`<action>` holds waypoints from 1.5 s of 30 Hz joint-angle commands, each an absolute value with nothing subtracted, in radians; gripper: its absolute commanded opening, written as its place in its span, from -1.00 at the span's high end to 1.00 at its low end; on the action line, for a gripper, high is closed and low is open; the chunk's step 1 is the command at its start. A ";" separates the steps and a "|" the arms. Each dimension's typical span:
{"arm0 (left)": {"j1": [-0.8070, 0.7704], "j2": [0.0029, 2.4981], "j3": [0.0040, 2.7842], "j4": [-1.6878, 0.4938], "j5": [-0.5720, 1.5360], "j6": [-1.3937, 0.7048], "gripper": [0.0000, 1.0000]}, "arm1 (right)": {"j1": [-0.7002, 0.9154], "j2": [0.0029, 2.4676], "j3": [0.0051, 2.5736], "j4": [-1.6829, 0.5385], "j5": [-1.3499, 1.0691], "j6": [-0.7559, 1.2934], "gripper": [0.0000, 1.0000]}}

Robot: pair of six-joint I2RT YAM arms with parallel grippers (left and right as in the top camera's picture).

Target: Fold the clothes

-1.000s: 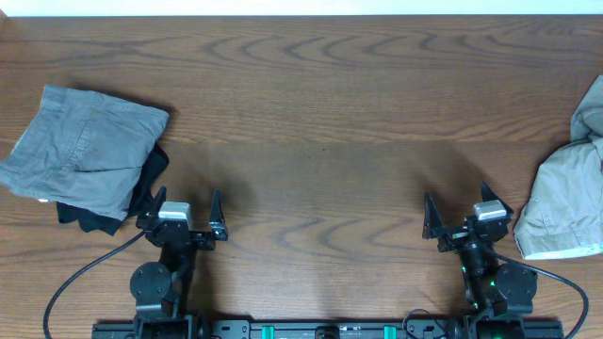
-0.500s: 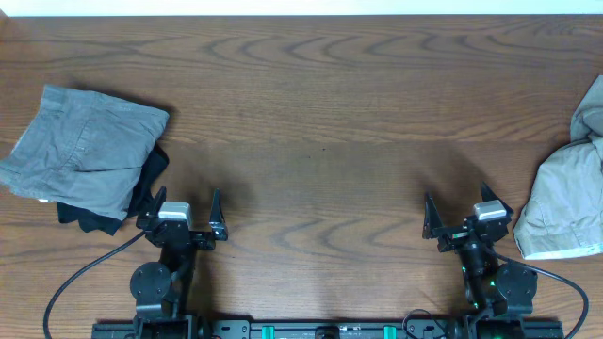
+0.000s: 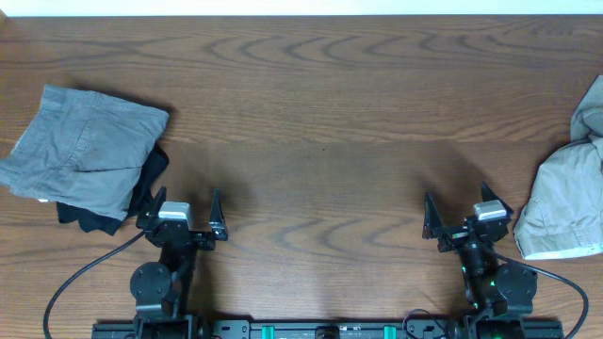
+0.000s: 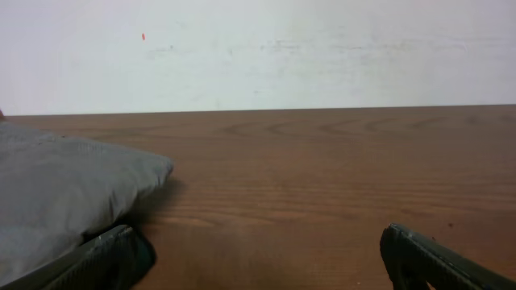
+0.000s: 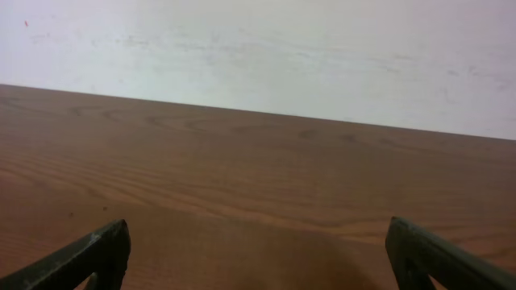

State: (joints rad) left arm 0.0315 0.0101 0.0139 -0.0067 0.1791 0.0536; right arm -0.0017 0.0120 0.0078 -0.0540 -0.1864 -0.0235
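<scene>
Both jaws apart, empty: reach right for the shorts (image 3: 565, 202) at the worktop's (image 3: 320, 113) right edge, drag them centre and flatten before any fold.

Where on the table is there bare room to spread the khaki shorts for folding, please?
The table is bare across its whole middle, from the grey folded shorts to the khaki shorts. Only the left and right edges are crowded.

the khaki-green shorts (image 3: 568, 193) lie crumpled at the table's right edge, seemingly partly out of view.
</scene>
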 commanded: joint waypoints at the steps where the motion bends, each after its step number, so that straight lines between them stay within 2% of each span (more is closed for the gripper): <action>1: 0.027 0.004 0.004 -0.051 0.189 0.063 -0.96 | -0.010 0.009 0.006 -0.057 -0.184 -0.039 -0.99; 33: 0.028 0.004 0.004 -0.051 0.189 0.064 -0.96 | -0.010 0.009 0.006 -0.056 -0.197 -0.038 -0.99; 40: 0.028 0.006 0.004 -0.046 0.190 0.020 -0.96 | -0.010 0.009 0.008 -0.053 -0.217 0.109 -0.98; 45: 0.027 0.011 0.030 -0.076 0.256 -0.055 -0.96 | -0.010 0.010 0.068 -0.131 -0.198 0.112 -0.98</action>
State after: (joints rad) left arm 0.0315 0.0105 0.0219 -0.0223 0.1867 -0.0055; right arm -0.0017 0.0120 0.0208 -0.0914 -0.2005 0.0742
